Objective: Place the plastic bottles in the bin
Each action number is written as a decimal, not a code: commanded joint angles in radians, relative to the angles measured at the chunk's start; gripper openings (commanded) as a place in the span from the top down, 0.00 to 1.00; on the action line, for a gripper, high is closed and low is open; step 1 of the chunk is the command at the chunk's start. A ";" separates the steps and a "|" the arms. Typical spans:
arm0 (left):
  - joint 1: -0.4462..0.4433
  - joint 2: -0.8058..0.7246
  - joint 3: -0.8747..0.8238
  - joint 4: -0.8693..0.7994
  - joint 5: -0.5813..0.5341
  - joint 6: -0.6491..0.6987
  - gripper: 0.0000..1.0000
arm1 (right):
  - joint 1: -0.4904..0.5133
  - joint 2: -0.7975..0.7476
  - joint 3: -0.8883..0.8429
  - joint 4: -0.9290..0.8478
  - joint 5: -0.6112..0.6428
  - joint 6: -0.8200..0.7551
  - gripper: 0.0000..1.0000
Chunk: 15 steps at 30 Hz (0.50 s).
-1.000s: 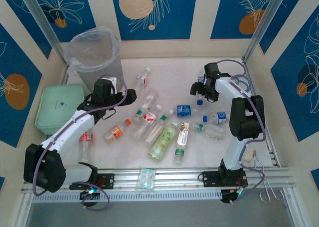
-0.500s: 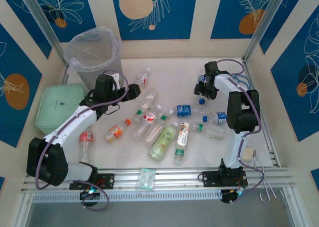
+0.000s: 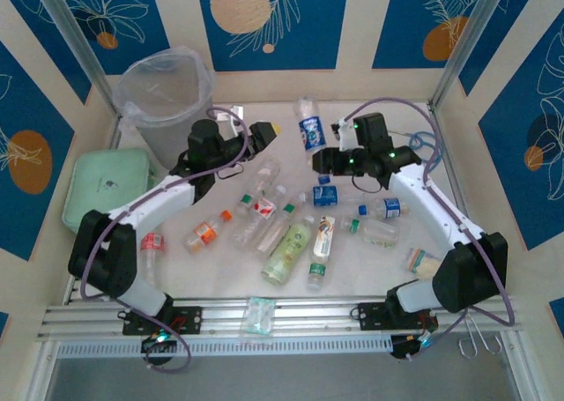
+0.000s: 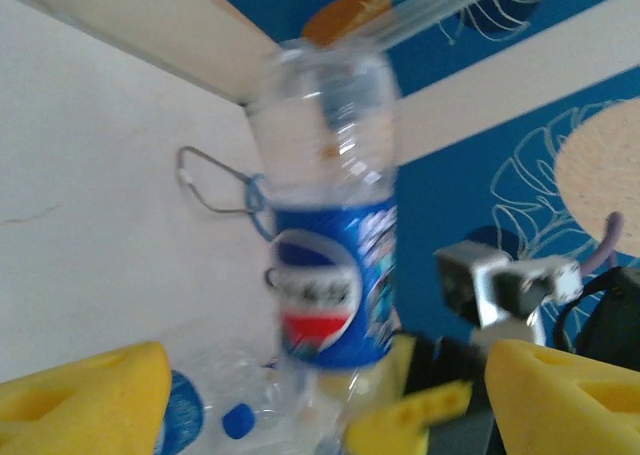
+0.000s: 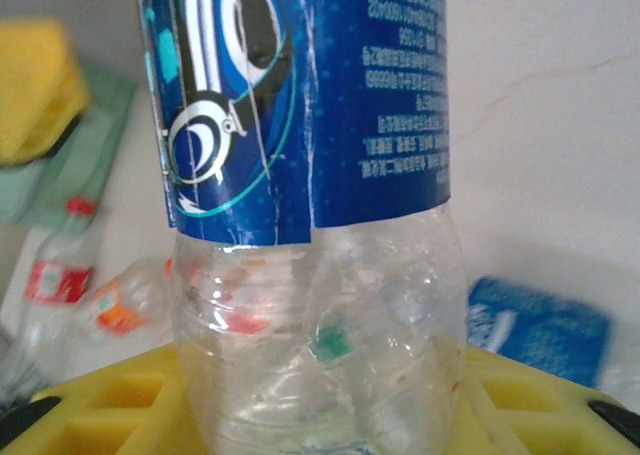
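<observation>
Off to the right of the bin (image 3: 176, 110), well clear of it and up off the table: one blue-labelled bottle (image 3: 307, 123), pinched near its clear end by the right gripper (image 3: 320, 159). Seen from the right wrist, same bottle (image 5: 300, 125) wedged between the yellow pads (image 5: 100, 415), label upside down. Closed tight on that bottle, no doubt there.

Between the bin and that bottle: left gripper (image 3: 267, 135), spread wide and empty. From the left wrist, two yellow fingertips (image 4: 85, 400) far apart at the bottom corners, held bottle (image 4: 330, 235) a bit beyond them, not touching. Pretty much parked right on the straight line from bottle to bin.

Nearer the arm bases than the bin and to its right: rest of the plastic bottles, lying flat in a loose heap. Big pale green bottle (image 3: 288, 251) in the middle, red-labelled one (image 3: 204, 233) on the bin side of it, another red one (image 3: 152, 247) beside the left arm, couple of blue ones (image 3: 325, 194) beside the right arm.

Right beside the bin on its near side, can't tell if touching: mint-green box (image 3: 106, 189). Far from the bin, on the front rail: flat wrapped packet (image 3: 261, 317).
</observation>
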 commanded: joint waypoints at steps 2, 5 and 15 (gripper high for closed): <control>-0.049 0.042 0.045 0.111 0.040 -0.050 0.14 | 0.063 -0.036 -0.038 0.040 -0.111 0.056 0.57; -0.066 0.060 0.036 0.116 0.029 -0.053 0.15 | 0.093 -0.043 -0.034 0.045 -0.112 0.072 0.58; -0.090 0.071 0.028 -0.035 -0.041 0.050 0.09 | 0.127 -0.055 -0.032 0.083 -0.087 0.102 0.63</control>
